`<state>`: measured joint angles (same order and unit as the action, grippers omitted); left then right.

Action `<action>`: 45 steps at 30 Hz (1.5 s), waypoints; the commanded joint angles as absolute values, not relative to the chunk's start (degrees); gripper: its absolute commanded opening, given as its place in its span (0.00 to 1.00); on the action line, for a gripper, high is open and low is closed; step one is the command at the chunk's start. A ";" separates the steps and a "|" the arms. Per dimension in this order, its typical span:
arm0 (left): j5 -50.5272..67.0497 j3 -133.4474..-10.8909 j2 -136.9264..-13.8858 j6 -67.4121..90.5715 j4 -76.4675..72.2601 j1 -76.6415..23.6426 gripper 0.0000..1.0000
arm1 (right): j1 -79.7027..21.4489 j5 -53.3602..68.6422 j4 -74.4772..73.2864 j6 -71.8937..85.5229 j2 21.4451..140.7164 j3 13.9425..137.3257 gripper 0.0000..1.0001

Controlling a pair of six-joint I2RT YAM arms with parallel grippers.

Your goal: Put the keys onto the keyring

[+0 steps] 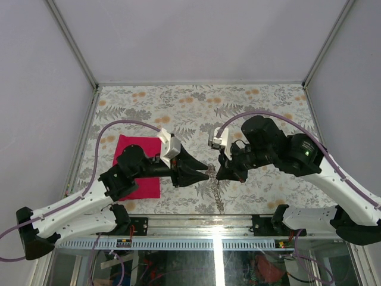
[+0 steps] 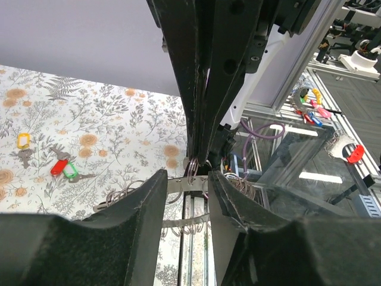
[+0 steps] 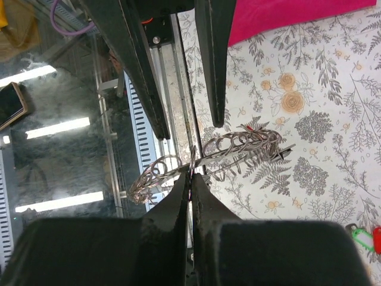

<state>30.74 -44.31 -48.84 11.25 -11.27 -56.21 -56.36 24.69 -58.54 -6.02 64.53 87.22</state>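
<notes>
Three keys (image 2: 58,167), one keyring (image 3: 238,146), one cloth (image 3: 286,15)

Magenta cloth (image 1: 126,143) flat on floral-patterned table (image 1: 268,101), left side; pale walls around.

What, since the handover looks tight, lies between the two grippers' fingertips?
The keyring, its chain held by the right gripper only, seen in the top view.

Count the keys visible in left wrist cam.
3: yellow key at far left; red key and green key side by side just right of it. Others may be hidden.
</notes>
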 commanded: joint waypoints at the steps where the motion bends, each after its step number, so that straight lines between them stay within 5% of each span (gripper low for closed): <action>1: 32.87 -46.40 -49.42 9.83 -11.47 -56.26 0.35 | -56.69 26.51 -60.94 -6.09 66.27 91.05 0.00; 25: 36.53 -47.37 -53.34 9.85 -11.02 -56.48 0.32 | -56.64 28.35 -57.47 -6.20 66.11 90.64 0.00; 32: 37.08 -47.55 -53.94 9.60 -10.58 -56.71 0.23 | -56.65 28.21 -56.59 -6.09 65.70 90.09 0.00; 36: 37.33 -47.87 -53.89 9.32 -9.95 -56.69 0.01 | -56.66 28.30 -56.14 -5.98 65.50 89.46 0.00; 41: 35.08 -47.62 -52.64 9.44 -9.76 -56.70 0.00 | -56.65 27.61 -54.51 -4.97 64.45 88.39 0.00; 45: 32.12 -46.72 -50.50 10.11 -10.79 -56.76 0.00 | -56.68 25.31 -49.37 -2.25 61.52 85.39 0.20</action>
